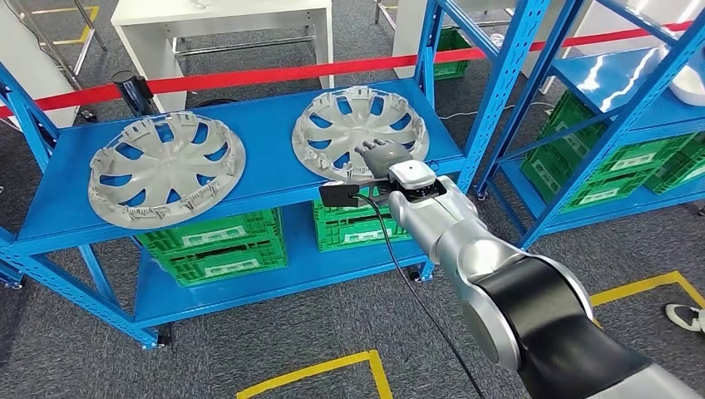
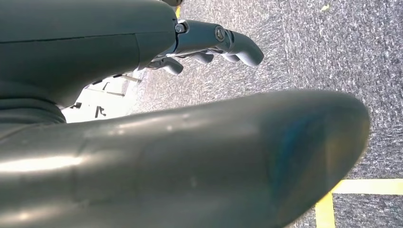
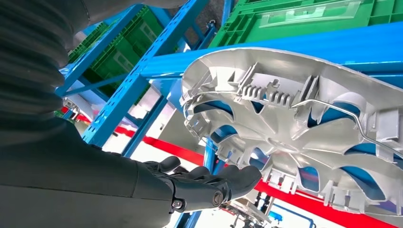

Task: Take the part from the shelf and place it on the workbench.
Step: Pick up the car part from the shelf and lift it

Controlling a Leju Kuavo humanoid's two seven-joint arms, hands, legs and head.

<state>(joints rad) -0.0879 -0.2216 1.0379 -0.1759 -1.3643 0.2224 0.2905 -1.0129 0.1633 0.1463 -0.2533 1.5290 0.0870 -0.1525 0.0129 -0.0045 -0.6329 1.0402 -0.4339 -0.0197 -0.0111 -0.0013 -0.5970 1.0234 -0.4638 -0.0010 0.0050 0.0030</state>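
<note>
Our right arm reaches forward and up from the lower right, its right hand (image 1: 380, 155) flat over the near rim of the right wheel cover (image 1: 360, 131), fingers (image 3: 209, 183) extended and spread, grasping nothing. Our left hand (image 2: 209, 45) hangs over grey carpet (image 2: 342, 57), fingers loosely curled and holding nothing. Well to the right hand's left lies a second wheel cover (image 1: 166, 169); both rest inner side up on the blue shelf (image 1: 266, 162). Below the hand sit green crates (image 1: 212, 245). Beyond it runs a red barrier tape (image 1: 274, 75), then a white table (image 1: 220, 21).
</note>
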